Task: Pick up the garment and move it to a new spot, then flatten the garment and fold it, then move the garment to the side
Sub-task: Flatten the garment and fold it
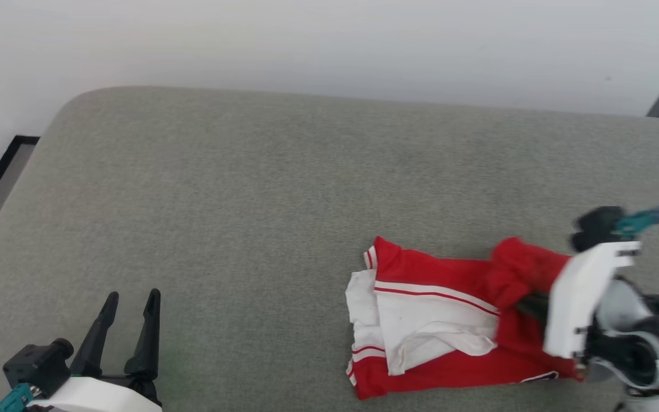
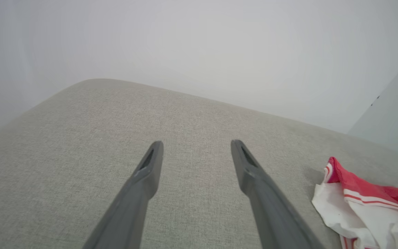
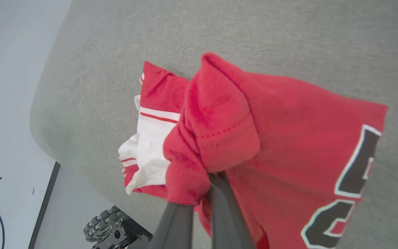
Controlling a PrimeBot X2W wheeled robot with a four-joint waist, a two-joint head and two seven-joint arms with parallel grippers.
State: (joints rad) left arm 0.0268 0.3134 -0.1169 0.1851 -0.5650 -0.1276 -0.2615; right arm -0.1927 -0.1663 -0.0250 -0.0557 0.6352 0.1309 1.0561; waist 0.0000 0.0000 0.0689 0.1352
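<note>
1. Left gripper [image 1: 134,294]: fingers spread, empty, over the grey cushion [image 1: 249,189].
2. Garment [image 1: 432,320]: bunched on the cushion's right side. Soft and light, so it will likely sag and unfold when lifted.
3. Right gripper [image 3: 204,190]: fingers pressed together, pinching a red fold. A hem would probably give firmer hold.

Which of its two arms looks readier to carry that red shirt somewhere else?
The right. Its right end effector is shut on a bunch of the shirt. The left end effector stands open over bare gray cushion, apart from the cloth.
</note>
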